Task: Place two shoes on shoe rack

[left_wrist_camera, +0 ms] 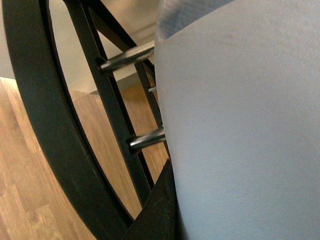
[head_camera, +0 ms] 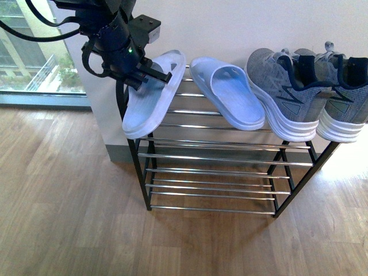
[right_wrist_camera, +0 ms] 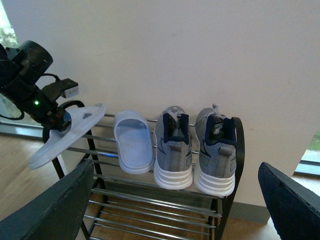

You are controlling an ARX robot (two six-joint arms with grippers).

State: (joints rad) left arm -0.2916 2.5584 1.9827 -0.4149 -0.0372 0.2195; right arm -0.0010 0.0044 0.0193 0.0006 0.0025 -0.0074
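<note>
The two shoes are grey knit sneakers with thick white soles, and they stand side by side at the right end of the shoe rack's top tier (head_camera: 282, 92) (head_camera: 345, 98). The shoe rack (head_camera: 213, 156) has black side frames and chrome rods. In the right wrist view the sneakers (right_wrist_camera: 172, 145) (right_wrist_camera: 216, 147) show heel-first. My left gripper (head_camera: 150, 72) is shut on a light blue slipper (head_camera: 150, 103), holding it tilted over the rack's left end. That slipper (left_wrist_camera: 240, 125) fills the left wrist view beside one dark finger (left_wrist_camera: 155, 215). My right gripper (right_wrist_camera: 175, 167) hangs open, well back from the rack.
A second light blue slipper (head_camera: 230, 95) lies on the top tier between the held slipper and the sneakers. The rack stands against a white wall (head_camera: 241, 23) on a wood floor (head_camera: 63, 218). A window (head_camera: 29, 57) is at the left. The lower tiers (head_camera: 213, 187) hold nothing.
</note>
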